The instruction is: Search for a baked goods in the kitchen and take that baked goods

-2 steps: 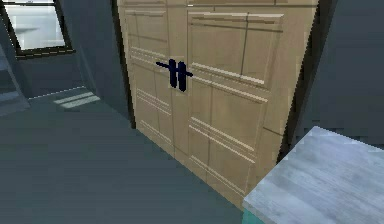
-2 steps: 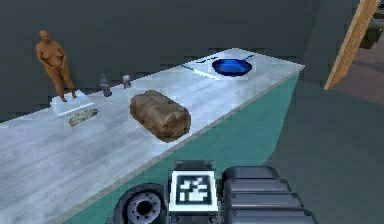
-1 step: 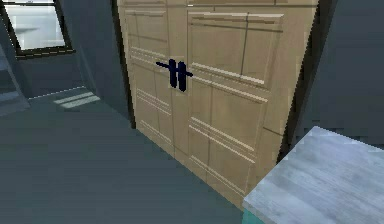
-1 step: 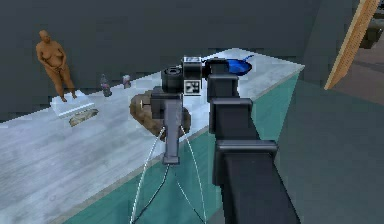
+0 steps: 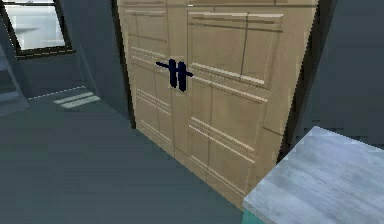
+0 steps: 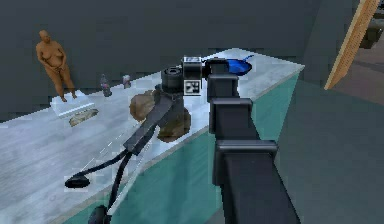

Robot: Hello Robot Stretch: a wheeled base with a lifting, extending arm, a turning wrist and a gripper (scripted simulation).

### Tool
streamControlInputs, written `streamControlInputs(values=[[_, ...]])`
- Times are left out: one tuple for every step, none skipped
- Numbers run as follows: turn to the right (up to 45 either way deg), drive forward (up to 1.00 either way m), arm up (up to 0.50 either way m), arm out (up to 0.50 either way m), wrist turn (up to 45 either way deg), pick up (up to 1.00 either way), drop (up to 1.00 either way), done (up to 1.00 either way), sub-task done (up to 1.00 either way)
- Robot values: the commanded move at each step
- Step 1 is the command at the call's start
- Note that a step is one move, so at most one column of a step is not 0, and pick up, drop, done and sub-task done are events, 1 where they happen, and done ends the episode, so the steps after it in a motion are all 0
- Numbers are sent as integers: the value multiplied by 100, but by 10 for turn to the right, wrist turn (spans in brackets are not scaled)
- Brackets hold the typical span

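Observation:
A brown, rounded lump (image 6: 172, 116) that looks like a loaf lies on the pale marble counter (image 6: 50, 150) in the arm side view. The dark arm rises from the bottom edge to the two white marked squares, with the gripper's dark body directly in front of the lump. The gripper (image 6: 88, 198) stretches down toward the picture's left, and one thin fingertip (image 6: 76, 182) shows against the countertop. With the lump lying on the counter right behind the gripper, I cannot tell whether it holds anything.
On the counter stand an orange-brown figure statue (image 6: 54, 62), two small grey shakers (image 6: 107, 87), a flat greyish item (image 6: 78, 115) and a blue bowl (image 6: 236, 66). The forward view faces a wooden double door (image 5: 215, 90) with dark handles, a window (image 5: 35, 25) at its left and a counter corner (image 5: 325, 185).

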Motion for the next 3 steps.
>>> streamControlInputs(values=[[0, 0, 0, 0, 450, 0, 0, 0, 0], [0, 0, 0, 0, 450, 0, 0, 0, 0], [0, 0, 0, 0, 240, 0, 0, 0, 0]])
